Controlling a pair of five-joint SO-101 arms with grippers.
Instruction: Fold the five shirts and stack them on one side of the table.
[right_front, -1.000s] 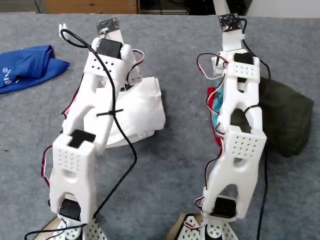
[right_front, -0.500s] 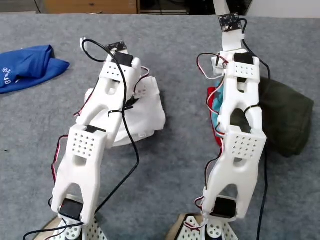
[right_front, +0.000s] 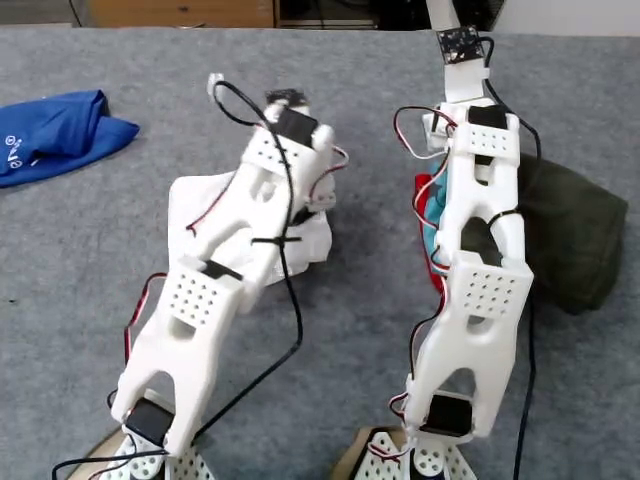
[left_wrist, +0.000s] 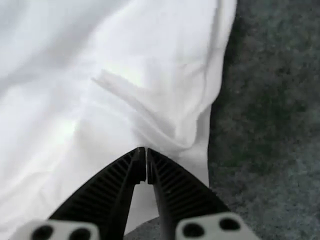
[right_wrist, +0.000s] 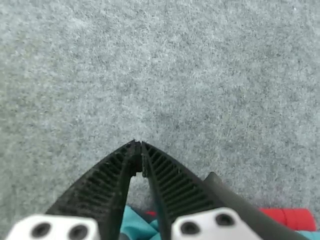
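White shirt (right_front: 195, 200) crumpled mid-table, bulk spreading toward 8 o'clock from left gripper (left_wrist: 145, 152), nearest arm. Hovers at cloth's edge, pads (left_wrist: 120, 185) pressed together, nothing visibly pinched. Right gripper (right_wrist: 139, 146) likewise closed, over grey carpet (right_wrist: 150, 60).

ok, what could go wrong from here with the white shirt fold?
1. The left gripper is shut at a creased spot near the edge of the white shirt; a thin pinch could slip, or bunch the cloth instead of folding it flat.
2. The loose black cable loops across that arm over the shirt and could snag.
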